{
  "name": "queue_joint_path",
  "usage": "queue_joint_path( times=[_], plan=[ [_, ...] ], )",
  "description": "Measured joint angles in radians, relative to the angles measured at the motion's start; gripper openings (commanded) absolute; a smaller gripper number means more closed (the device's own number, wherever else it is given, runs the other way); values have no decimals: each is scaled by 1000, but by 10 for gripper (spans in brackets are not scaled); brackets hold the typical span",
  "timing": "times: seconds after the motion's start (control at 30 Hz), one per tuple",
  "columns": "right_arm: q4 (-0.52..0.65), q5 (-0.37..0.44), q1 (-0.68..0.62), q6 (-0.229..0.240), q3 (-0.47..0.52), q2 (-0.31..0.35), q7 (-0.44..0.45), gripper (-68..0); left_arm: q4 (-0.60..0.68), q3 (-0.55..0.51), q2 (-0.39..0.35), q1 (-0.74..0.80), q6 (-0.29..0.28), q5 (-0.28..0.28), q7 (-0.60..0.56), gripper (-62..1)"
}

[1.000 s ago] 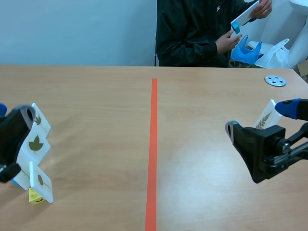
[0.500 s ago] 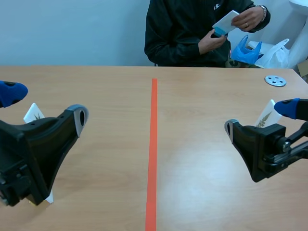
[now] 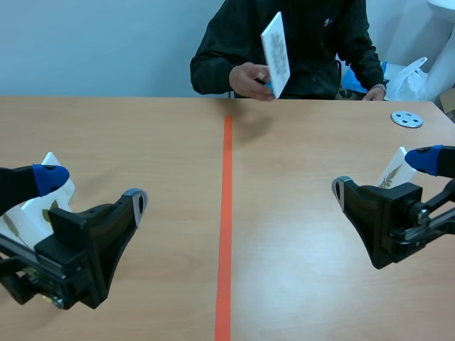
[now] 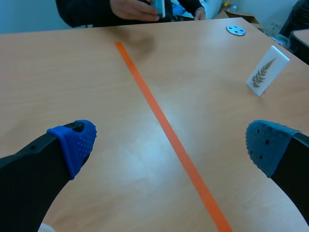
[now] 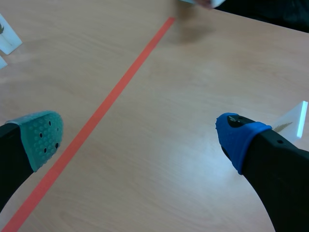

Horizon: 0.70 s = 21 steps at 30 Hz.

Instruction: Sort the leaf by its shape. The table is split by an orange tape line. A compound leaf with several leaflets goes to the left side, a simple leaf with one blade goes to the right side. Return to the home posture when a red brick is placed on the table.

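A person across the table holds a white leaf card [image 3: 276, 53] upright in one hand above the far end of the orange tape line [image 3: 226, 213]. My left gripper [image 3: 92, 190] hangs open and empty over the left half, just in front of several white leaf cards [image 3: 27, 213] that it partly hides. Open and empty as well, my right gripper [image 3: 384, 175] sits over the right half beside a standing fern-leaf card [image 3: 393, 174]. From the left wrist view, the left gripper [image 4: 170, 144] straddles the tape line [image 4: 164, 125], with the fern card [image 4: 267, 70] far ahead.
A grey round disc [image 3: 407, 118] lies at the far right of the table. White and blue bags [image 3: 409, 78] sit behind the person. In the right wrist view, the right gripper [image 5: 139, 137] hangs over bare wood next to the tape line [image 5: 106, 101], with card corners [image 5: 7, 41] far off.
My left gripper opened, let go of a card at the left cards and swung inward toward the middle. The person brought a new card from the right to above the tape line.
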Motion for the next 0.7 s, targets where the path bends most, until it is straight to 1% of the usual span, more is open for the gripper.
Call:
queue_joint_path(
  times=[0.1,0.17,0.23,0.5,0.57,0.7],
  plan=[
    [0,0,0,0,0,0,0,4,-68,21,0,-42,4,7,0,14],
    [0,0,0,0,0,0,0,4,-108,37,0,-66,11,27,2,14],
    [0,0,0,0,0,0,0,4,-135,51,0,-86,11,27,4,14],
    [0,0,0,0,0,0,0,4,-140,100,0,-105,10,27,-11,14],
    [0,0,0,0,0,0,0,4,-140,105,-2,-106,10,41,-11,14],
    [0,0,0,0,0,0,0,4,-139,110,-42,-106,10,42,-11,14]
  ],
)
